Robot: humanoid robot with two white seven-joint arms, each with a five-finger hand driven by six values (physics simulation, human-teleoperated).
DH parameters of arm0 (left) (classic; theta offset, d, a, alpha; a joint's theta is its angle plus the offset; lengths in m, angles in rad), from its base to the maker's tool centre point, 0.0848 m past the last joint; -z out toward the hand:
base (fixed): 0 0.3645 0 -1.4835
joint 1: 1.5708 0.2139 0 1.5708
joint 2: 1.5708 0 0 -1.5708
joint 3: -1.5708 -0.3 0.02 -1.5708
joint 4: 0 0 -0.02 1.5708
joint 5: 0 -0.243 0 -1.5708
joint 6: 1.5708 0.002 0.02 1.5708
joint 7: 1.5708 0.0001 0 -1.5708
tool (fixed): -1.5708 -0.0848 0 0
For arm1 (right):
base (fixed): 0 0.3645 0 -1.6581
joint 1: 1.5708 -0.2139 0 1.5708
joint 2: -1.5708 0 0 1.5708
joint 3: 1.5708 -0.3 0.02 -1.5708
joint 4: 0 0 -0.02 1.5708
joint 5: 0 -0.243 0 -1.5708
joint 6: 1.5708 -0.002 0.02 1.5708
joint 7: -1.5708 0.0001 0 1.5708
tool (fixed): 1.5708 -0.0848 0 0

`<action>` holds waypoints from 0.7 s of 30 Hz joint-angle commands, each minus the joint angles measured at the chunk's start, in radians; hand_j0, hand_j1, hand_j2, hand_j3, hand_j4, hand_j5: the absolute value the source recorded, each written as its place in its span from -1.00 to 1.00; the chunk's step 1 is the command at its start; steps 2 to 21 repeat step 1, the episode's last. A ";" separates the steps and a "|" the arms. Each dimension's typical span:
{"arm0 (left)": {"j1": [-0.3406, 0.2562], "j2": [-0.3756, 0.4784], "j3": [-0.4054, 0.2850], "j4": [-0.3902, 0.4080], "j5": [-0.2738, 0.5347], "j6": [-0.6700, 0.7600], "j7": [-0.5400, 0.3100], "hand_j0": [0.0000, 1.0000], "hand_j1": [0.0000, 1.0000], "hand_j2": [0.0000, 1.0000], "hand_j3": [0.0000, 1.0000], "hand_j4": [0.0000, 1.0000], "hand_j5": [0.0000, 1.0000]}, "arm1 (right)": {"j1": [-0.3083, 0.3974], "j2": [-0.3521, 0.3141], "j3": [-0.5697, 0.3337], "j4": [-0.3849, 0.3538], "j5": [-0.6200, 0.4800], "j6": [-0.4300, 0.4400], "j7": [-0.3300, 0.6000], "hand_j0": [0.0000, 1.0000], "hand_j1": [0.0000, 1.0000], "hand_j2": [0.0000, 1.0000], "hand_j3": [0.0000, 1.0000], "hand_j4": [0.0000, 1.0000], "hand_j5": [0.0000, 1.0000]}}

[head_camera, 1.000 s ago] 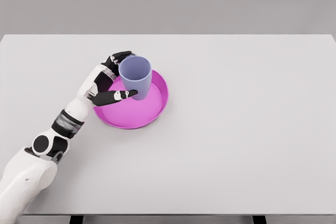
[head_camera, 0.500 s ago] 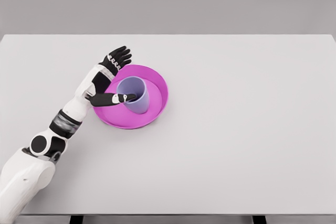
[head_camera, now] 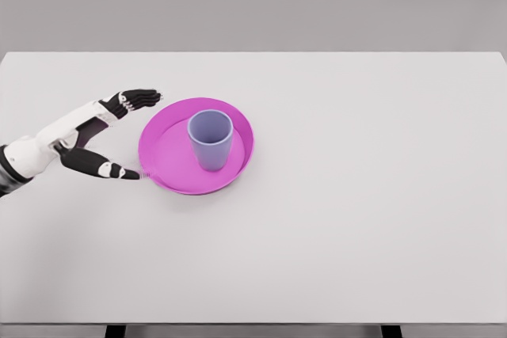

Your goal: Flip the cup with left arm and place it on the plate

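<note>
A lavender cup stands upright, mouth up, in the middle of a magenta plate on the white table. My left hand is to the left of the plate, apart from the cup, open with its fingers stretched out. Its upper fingers reach toward the plate's far-left rim and its thumb tip lies close to the near-left rim. Nothing is held. My right arm does not show.
The white table spreads wide to the right and front of the plate. Its far edge runs along the top, with a grey wall behind.
My left hand let the cup down onto the plate, opened, and drew back to the left. The cup went from held above the plate to standing on it.
</note>
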 commanded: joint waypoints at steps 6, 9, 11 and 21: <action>0.000 0.094 0.004 -0.014 0.010 -0.003 -0.038 1.00 1.00 1.00 1.00 1.00 1.00 | 0.000 0.000 0.000 0.000 0.000 0.000 -0.001 1.00 1.00 1.00 1.00 1.00 1.00; 0.000 0.094 0.004 -0.014 0.010 -0.003 -0.038 1.00 1.00 1.00 1.00 1.00 1.00 | 0.000 0.000 0.000 0.000 0.000 0.000 -0.001 1.00 1.00 1.00 1.00 1.00 1.00; 0.000 0.094 0.004 -0.014 0.010 -0.003 -0.038 1.00 1.00 1.00 1.00 1.00 1.00 | 0.000 0.000 0.000 0.000 0.000 0.000 -0.001 1.00 1.00 1.00 1.00 1.00 1.00; 0.000 0.094 0.004 -0.014 0.010 -0.003 -0.038 1.00 1.00 1.00 1.00 1.00 1.00 | 0.000 0.000 0.000 0.000 0.000 0.000 -0.001 1.00 1.00 1.00 1.00 1.00 1.00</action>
